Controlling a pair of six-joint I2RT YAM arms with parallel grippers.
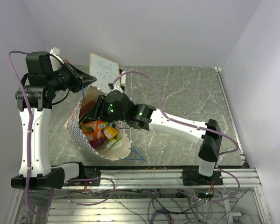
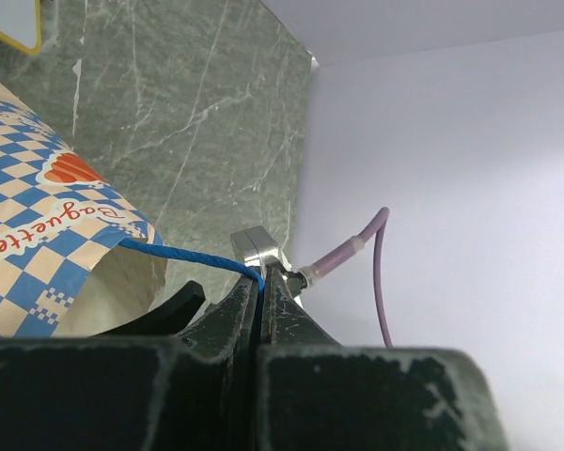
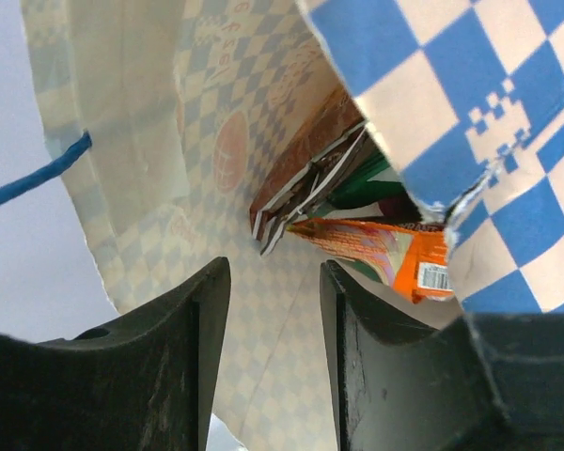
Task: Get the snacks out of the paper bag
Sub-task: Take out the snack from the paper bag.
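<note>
While the left gripper (image 2: 260,282), clamped on the blue cord (image 2: 188,256), props the paper bag (image 1: 81,135) open near the left edge of the table (image 1: 186,88), the empty, part-open right gripper (image 3: 274,272) should straddle the brown snack packet (image 3: 305,160) inside.

Remote view: I am watching the left arm (image 1: 30,135) and right arm (image 1: 177,126), both wearing white shells between black joint housings. Mauve cables (image 2: 343,254) are trailing from each wrist; green lamps (image 1: 113,111) are glowing on the right one. Black pincer fingers (image 3: 183,357) are showing scuffs.
</note>
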